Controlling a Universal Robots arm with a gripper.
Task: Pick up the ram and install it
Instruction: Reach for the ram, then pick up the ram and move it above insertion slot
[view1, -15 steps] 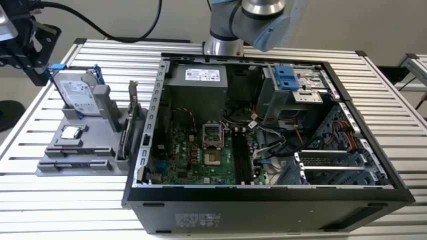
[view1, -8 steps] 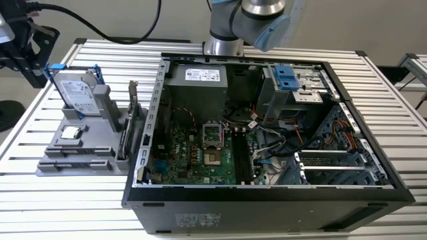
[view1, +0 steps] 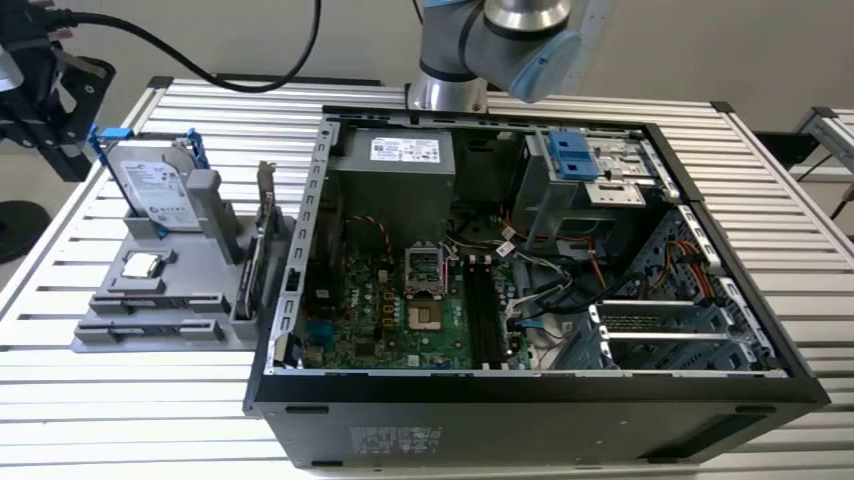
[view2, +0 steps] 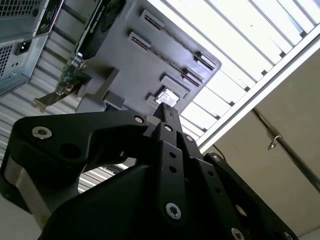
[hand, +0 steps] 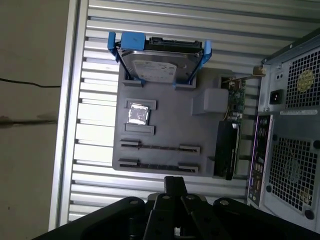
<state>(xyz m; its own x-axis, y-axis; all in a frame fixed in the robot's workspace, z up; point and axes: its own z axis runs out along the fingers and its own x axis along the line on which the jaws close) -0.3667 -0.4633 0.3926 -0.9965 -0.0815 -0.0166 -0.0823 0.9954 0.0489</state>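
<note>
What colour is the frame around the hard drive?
Blue frame; first wrist view shows it best.

Ram (hand: 157, 165): seen edge-on only, a thin dark line seated low in a long groove of the grey parts tray (hand: 170, 125), ends tucked in the groove's brackets. It lies level, parallel to the hard drive (hand: 160, 70). In the exterior view it sits at the tray's 6 o'clock edge, and the tray is at 9 o'clock of the open case (view1: 534, 420). Not yet installed. Chips indistinct.
</note>
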